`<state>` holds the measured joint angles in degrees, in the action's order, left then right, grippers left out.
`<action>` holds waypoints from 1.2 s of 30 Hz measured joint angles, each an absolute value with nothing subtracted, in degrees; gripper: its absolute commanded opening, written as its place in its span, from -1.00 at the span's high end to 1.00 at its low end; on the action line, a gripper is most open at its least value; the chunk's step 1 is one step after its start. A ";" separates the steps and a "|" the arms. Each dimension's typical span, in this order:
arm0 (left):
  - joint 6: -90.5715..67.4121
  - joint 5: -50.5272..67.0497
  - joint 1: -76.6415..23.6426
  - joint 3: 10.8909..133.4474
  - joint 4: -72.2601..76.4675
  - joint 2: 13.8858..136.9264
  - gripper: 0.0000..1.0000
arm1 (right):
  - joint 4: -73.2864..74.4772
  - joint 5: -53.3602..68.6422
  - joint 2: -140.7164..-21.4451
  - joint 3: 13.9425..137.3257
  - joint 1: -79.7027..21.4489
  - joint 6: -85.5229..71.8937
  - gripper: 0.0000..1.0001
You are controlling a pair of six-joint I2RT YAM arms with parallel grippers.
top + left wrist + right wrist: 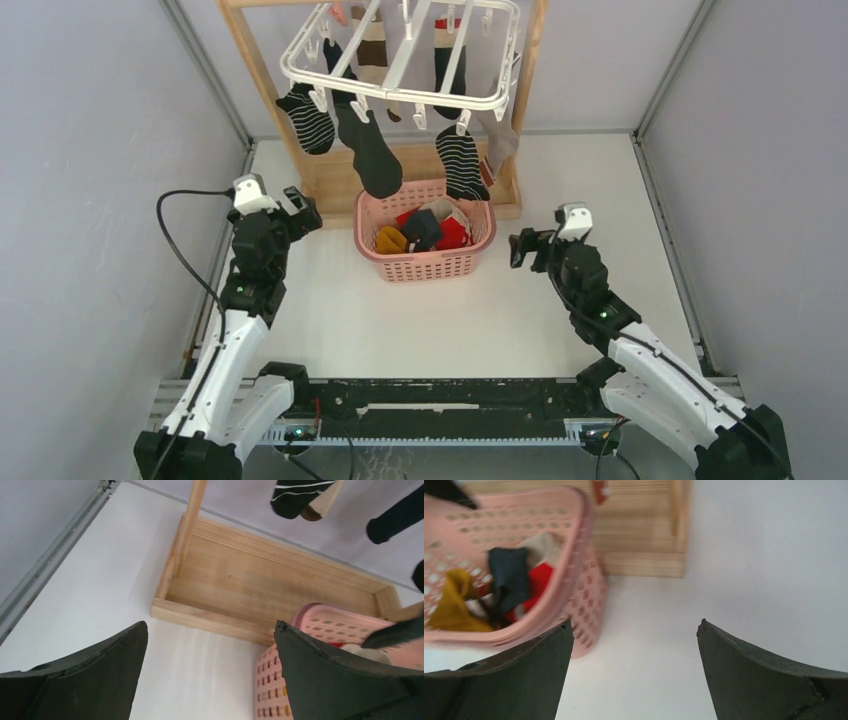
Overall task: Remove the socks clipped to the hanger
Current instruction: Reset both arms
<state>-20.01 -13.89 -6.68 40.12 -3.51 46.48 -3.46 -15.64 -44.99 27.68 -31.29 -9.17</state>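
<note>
On the overhead view my left arm (235,340) rises from its base at 7 o'clock with the elbow folded. It puts the left gripper (298,212) just off the pink basket (420,264) on its 9 o'clock side, jaws spread wide with nothing between them. My right arm (640,360) reaches in from 5 o'clock. The right gripper (523,248) sits at the basket's 3 o'clock, pointing toward it, also released and empty. The hanger (400,60) hangs on the wooden stand (262,85) at 12 o'clock, above the basket. The socks (368,150) clipped to it include two striped, one black and one grey; others are partly hidden. Loose socks (432,230), red, mustard and dark, lie in the basket.
</note>
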 measured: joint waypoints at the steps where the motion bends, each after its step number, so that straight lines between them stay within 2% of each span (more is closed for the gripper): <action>1: -19.33 -14.31 -6.68 39.33 -2.42 46.89 -1.00 | -4.40 -16.23 -44.34 26.52 -30.09 -9.17 -0.99; 8: -12.99 -18.04 -6.66 32.18 7.84 52.31 -1.00 | -16.03 -18.22 -40.40 15.68 -19.20 -7.62 -0.99; 19: -6.44 -19.11 -4.16 30.09 21.30 60.51 -1.00 | -33.32 -16.19 -49.39 9.56 -4.21 -6.50 -0.99; 26: -5.50 -17.28 -0.95 28.45 27.29 66.89 -1.00 | -45.36 -14.63 -61.65 8.62 -2.35 -6.00 -0.99; 36: -4.01 -14.35 -0.56 28.27 30.15 67.40 -1.00 | -56.84 -13.54 -72.84 7.55 -2.35 -4.99 -0.99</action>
